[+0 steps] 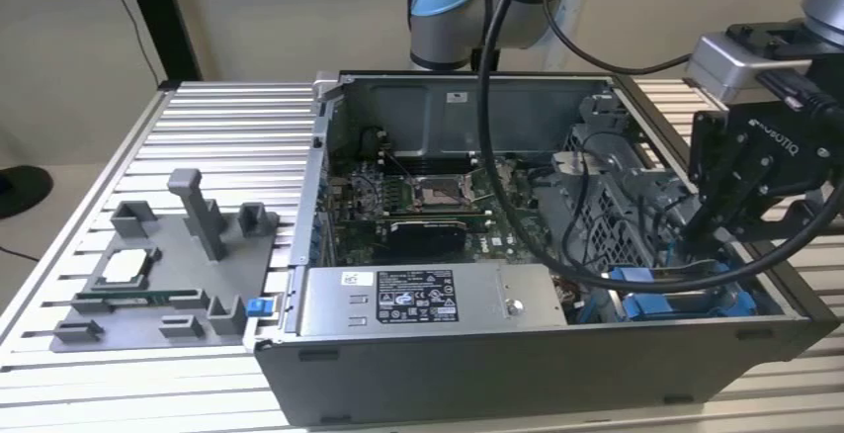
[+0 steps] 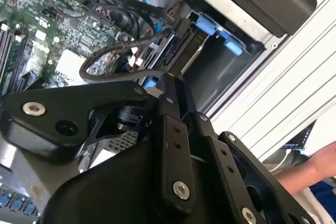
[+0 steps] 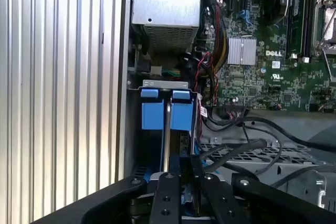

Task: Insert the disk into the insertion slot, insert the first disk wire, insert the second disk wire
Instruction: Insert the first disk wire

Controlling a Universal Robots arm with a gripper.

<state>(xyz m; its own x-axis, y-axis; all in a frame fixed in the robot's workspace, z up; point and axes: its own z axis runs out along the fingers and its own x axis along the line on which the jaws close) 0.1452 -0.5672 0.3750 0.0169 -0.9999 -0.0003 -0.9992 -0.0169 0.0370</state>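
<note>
The insertion slot (image 1: 718,304) is a grey bay with bright blue parts in the open computer case's near corner, at the exterior view's right. My black gripper (image 1: 699,240) hangs just above it. In the first wrist view the disk (image 3: 155,114) shows edge-on: bright blue frame halves with a thin silver strip between them, standing in the slot against the case wall just beyond my gripper (image 3: 188,174). In the second wrist view a flat silver-edged disk (image 2: 195,51) runs from my gripper (image 2: 168,77) into the slot (image 2: 220,72). Black wires (image 3: 236,148) loop beside it.
A grey box with a black-and-white label (image 1: 436,300) sits beside the slot, with the motherboard (image 1: 422,201) and a perforated metal cage (image 1: 620,206) behind. A grey fixture (image 1: 172,275) stands on the slatted table (image 1: 211,127). A person's arm (image 2: 310,169) shows beyond the table edge.
</note>
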